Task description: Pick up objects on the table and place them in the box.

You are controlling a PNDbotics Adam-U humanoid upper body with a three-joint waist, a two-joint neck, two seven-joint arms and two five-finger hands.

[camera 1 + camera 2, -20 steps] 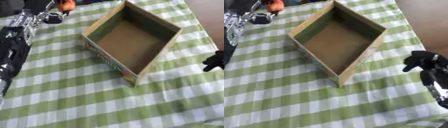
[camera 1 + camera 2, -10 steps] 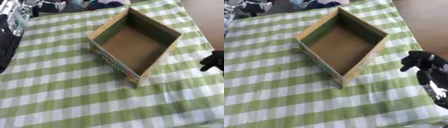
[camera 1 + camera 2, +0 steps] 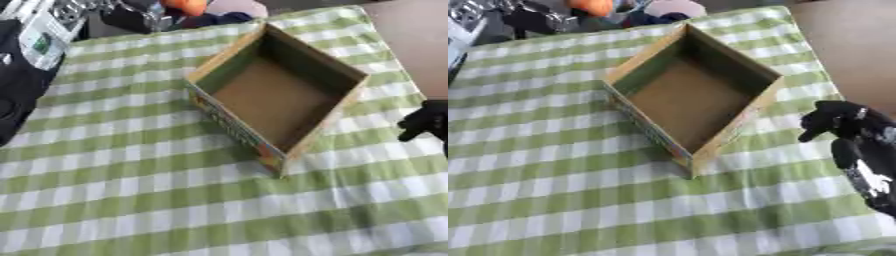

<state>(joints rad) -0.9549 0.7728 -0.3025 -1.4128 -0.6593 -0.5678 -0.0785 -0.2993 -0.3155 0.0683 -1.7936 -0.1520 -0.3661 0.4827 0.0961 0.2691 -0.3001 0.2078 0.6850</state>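
Presently, stage: the task is looking barely begun, since the box (image 3: pixel 697 95) is lying empty on the green checked cloth over the table (image 3: pixel 131 200).
Right hand: the right hand (image 3: pixel 837 122) is hanging at the right edge over the cloth, fingers curled in with nothing between them; it is showing best in the right eye view.
Left hand: the left hand (image 3: pixel 131 17) is sitting far off at the top left, beyond the far corner of the box; its fingers are faint against dark clutter, and they are holding an orange thing.
Box: it is standing just to the left of the right hand, open side up, turned cornerwise, its near corner pointing down the table.
Objects: an orange thing (image 3: pixel 184 6) is held in the left hand and a pale pink thing (image 3: pixel 674 8) is lying at the far edge, next to the left hand and well apart from the right one; what they are I cannot make out.
Risk, reach: I judge that a long stretch to the far edge could be nudging the pale pink thing off the table.
Risk, box: an arm crossing low could be catching a wall and shifting or tipping the box.
Risk, cloth: dragging fingers could be bunching the cloth and moving the box with it.
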